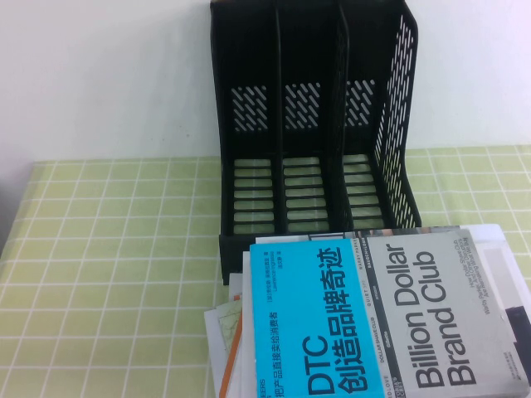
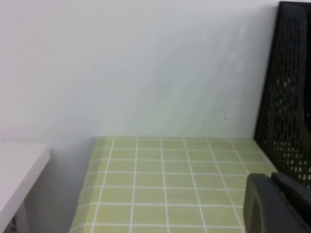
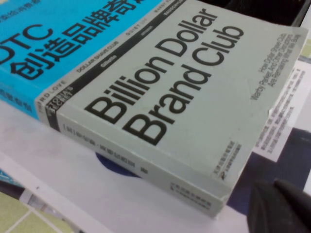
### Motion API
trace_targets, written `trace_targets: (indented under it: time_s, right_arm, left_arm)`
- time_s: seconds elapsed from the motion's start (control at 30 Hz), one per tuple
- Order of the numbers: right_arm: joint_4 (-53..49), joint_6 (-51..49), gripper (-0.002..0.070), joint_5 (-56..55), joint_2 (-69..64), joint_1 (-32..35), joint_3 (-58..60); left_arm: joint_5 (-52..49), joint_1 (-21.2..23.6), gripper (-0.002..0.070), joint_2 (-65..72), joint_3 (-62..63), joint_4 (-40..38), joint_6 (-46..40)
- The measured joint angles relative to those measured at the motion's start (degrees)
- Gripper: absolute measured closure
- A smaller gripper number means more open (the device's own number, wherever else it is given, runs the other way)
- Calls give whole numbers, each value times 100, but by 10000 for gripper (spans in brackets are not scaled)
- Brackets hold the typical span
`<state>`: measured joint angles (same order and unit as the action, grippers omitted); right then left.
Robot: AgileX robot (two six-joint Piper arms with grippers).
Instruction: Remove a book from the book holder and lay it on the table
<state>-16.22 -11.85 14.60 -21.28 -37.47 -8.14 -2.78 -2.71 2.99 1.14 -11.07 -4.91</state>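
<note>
the book [image 1: 386, 319] lies flat, cover up, on top of a loose stack of other books and papers [image 1: 228, 336] at the near edge of the surface [image 1: 108, 249], just in front of the book holder [image 1: 315, 124]. its cover is half bright blue, half pale grey, with "dtc" on the blue part and "billion dollar brand club" on the grey. a white book [image 1: 508, 282] under it sticks out on the right side. in the right wrist view the book [image 3: 160, 97] fills most of the picture, its grey edge showing and the white book [image 3: 286, 121] beneath it.

the book holder stands upright at the back of the surface against the white wall [image 1: 108, 75], its three compartments open toward the camera. its front lip touches or nearly touches the far edge of the stack.

the left hand [image 2: 277, 206] shows only as a dark piece in a corner of its own wrist view, low over the green grid cloth [image 2: 165, 179] and close to the outer slotted wall of the book holder [image 2: 286, 107]; it is clenched. the right hand [image 3: 279, 206] shows only as a dark tip in its own view, just beside the book's corner, over the white book; it is clenched too. neither hand appears in the high view.
</note>
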Motion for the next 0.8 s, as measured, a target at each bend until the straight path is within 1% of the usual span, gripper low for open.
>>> trace_targets:
  time_s: [0.1, 0.23, 0.3, 0.4, 0.47, 0.57, 0.7, 0.8]
  right_arm:
    - [0, 0, 678, 10, 0, 0, 0]
    - [0, 0, 678, 16, 10, 0, 10]
    - [0, 0, 678, 16, 10, 0, 10]
    - [0, 0, 678, 16, 10, 0, 10]
    - [0, 0, 678, 16, 10, 0, 10]
    - [0, 0, 678, 16, 10, 0, 10]
    - [0, 0, 678, 16, 10, 0, 10]
    - [0, 0, 678, 16, 10, 0, 10]
  left_arm:
    - [-171, 167, 677, -307, -229, 288, 377]
    - [-676, 164, 678, -365, -242, 506, 606]
    - [-955, 107, 677, -365, -252, 696, 697]
    - [-1331, -126, 677, -365, -252, 1048, 888]
    - [-1604, -326, 677, -365, -252, 1302, 1209]
    - [-1647, -473, 677, -365, -252, 1489, 1663]
    - [-1647, -344, 677, -365, -252, 1507, 1942]
    - [-1650, -68, 677, -365, -252, 1367, 1994]
